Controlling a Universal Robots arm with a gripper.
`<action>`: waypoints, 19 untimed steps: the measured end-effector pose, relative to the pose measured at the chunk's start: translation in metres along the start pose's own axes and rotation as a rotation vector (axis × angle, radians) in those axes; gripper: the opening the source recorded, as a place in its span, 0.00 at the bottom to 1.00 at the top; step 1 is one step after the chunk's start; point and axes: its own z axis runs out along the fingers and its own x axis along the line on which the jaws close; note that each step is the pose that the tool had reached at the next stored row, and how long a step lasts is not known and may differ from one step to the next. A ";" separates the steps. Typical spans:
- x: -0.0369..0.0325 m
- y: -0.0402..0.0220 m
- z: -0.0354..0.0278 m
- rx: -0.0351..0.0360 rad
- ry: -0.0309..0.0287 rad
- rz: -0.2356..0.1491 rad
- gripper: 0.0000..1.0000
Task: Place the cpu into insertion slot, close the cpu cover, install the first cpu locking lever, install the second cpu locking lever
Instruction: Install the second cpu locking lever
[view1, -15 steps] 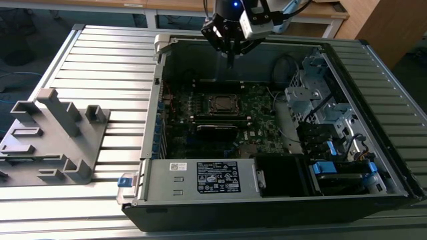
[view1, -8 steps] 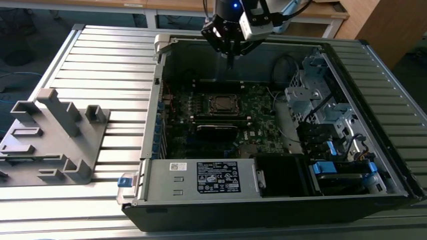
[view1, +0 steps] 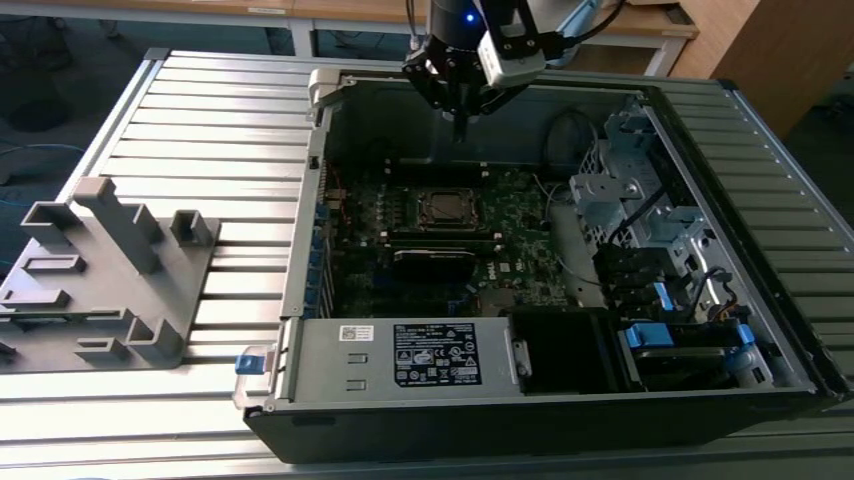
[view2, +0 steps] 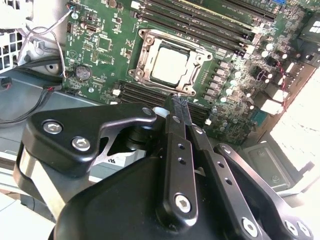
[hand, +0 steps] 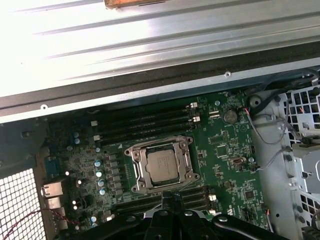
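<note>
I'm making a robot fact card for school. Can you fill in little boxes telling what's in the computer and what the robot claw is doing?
chip: silver square cpu lying in its socket on the green board
cover: cpu cover, a metal frame, lying flat around the chip
claw: gripper shut, holding nothing, above the board beside the socket
case: open computer case on a ribbed table

Open computer case (view1: 534, 380), probably grey fixture (view1: 100, 275) beside.
</note>
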 end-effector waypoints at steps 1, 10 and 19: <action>0.0000 0.0000 0.0000 -0.0001 0.0000 0.000 0.11; 0.0001 -0.0001 0.0020 -0.0001 0.0000 0.000 0.11; -0.0003 -0.0018 0.0023 -0.0003 -0.0001 0.000 0.11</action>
